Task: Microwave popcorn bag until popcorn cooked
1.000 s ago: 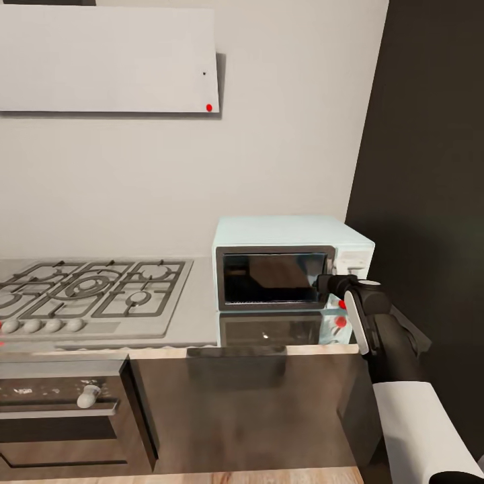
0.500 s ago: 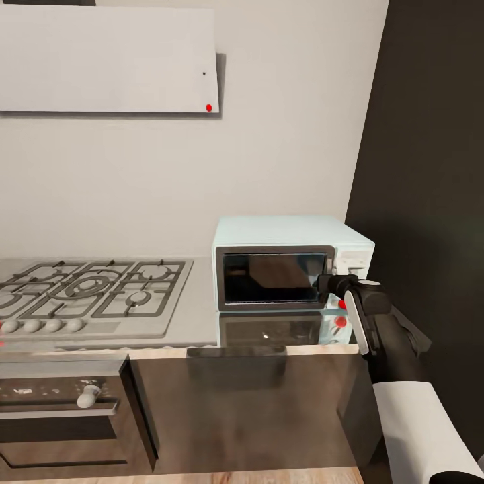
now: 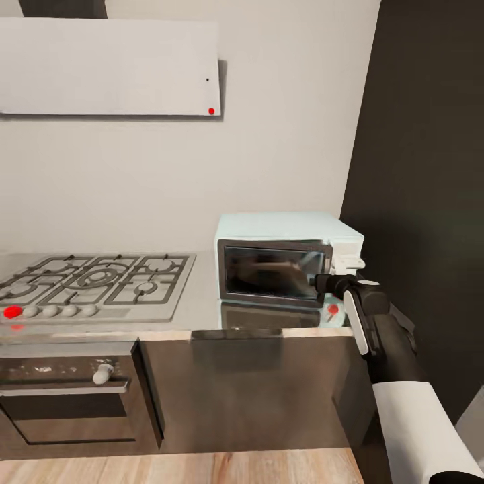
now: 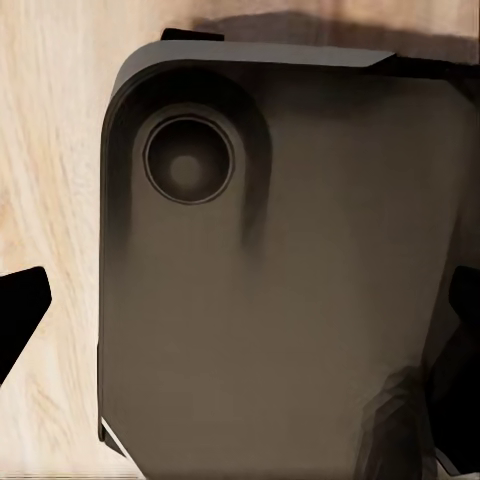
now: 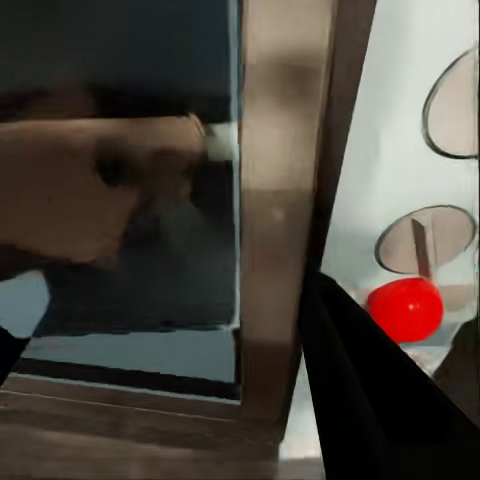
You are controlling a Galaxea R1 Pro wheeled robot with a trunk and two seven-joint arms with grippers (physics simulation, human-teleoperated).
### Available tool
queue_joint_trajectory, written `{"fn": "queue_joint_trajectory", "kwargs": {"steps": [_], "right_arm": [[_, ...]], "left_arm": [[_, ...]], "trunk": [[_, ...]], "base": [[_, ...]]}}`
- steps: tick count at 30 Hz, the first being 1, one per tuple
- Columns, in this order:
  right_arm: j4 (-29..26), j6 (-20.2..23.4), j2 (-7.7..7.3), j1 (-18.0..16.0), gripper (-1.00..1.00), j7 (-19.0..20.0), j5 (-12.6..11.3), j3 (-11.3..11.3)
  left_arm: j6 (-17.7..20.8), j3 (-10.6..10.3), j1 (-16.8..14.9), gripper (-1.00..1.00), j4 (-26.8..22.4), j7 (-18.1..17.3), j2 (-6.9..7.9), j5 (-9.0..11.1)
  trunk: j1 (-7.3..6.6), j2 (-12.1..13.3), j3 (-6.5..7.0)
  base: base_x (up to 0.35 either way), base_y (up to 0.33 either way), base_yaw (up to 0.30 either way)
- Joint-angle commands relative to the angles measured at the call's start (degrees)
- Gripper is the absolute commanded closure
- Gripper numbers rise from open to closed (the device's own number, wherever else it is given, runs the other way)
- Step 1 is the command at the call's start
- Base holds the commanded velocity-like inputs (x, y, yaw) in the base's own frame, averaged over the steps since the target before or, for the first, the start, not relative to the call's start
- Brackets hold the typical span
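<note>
Right gripper (image 3: pixel 321 285) is at the right edge of the microwave (image 3: pixel 282 259) door, black finger (image 5: pixel 370 390) beside the door frame and the red dot (image 5: pixel 405 308); its grasp cannot be determined. Since a second ago the door has swung slightly ajar. The microwave sits on the countertop (image 3: pixel 202 306) against the wall, right of the gas hob (image 3: pixel 94 282), long axis left-right, door facing the robot.

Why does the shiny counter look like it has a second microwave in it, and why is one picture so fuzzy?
Head view: the glossy countertop mirrors the microwave and its red dot like a mirror. Right wrist view: the camera sits very near the microwave's door frame, so the edges look soft and smeared; the red dot still shows clearly.
</note>
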Motion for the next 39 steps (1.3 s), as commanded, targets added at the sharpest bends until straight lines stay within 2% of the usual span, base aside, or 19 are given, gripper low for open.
{"fn": "queue_joint_trajectory", "kwargs": {"steps": [1,9,30,31,39], "right_arm": [[0.2,0.3,-0.04,0.0,1.00,0.1,2.9,-0.5],[0.2,0.3,-0.04,0.0,1.00,0.1,2.9,-0.5],[0.2,0.4,-0.04,0.0,1.00,0.1,2.9,-0.5],[0.2,0.4,-0.04,0.0,-1.00,0.1,2.9,-0.5],[0.2,0.6,-0.04,0.0,-1.00,0.2,2.8,-0.5]], "left_arm": [[-0.1,0.1,0.0,-1.00,-0.1,0.0,-0.01,0.5],[-0.1,0.1,0.0,-1.00,-0.1,0.0,-0.01,0.5],[-0.1,0.1,0.0,-1.00,-0.1,0.0,0.07,0.6],[-0.1,0.1,0.0,-1.00,-0.1,0.0,0.07,0.6],[-0.1,0.0,0.0,-1.00,-0.1,0.0,0.07,0.6]], "trunk": [[-0.03,0.0,-0.07],[-0.03,0.0,-0.07],[-0.03,0.0,-0.07],[-0.03,0.0,-0.07],[-0.03,0.0,-0.07]], "base": [[-0.337,0.000,0.000],[-0.290,0.000,0.000],[-0.009,0.000,0.000],[0.000,0.000,0.000],[0.000,0.000,0.000]]}}
